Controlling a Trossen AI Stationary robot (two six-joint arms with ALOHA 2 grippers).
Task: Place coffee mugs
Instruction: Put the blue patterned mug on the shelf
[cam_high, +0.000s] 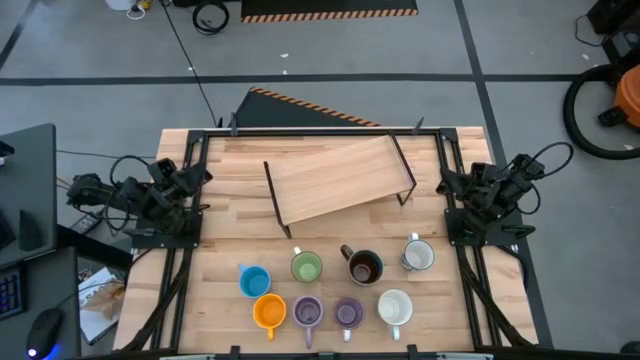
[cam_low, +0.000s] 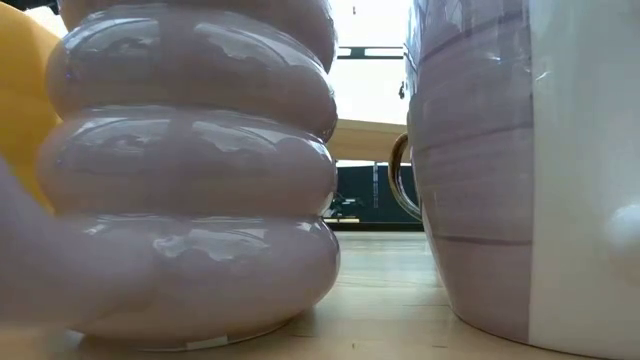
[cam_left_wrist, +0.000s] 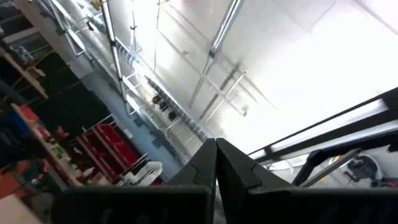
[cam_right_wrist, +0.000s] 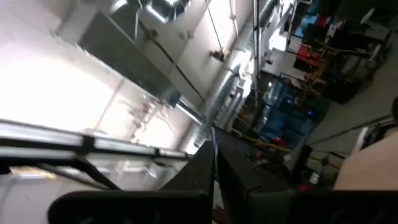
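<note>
standing behind the mugs (cam_high: 335, 285) (eight, clustered): a tilted wooden shelf (cam_high: 338, 178).

Pale wood table (cam_high: 220, 300). Round ceramic mugs: blue mug (cam_high: 254, 280), green mug (cam_high: 306, 266), dark brown mug (cam_high: 364, 266), orange mug (cam_high: 269, 312), two purple mugs (cam_high: 307, 312), white mug (cam_high: 395, 306), pale grey-white mug (cam_high: 417, 256).
</note>
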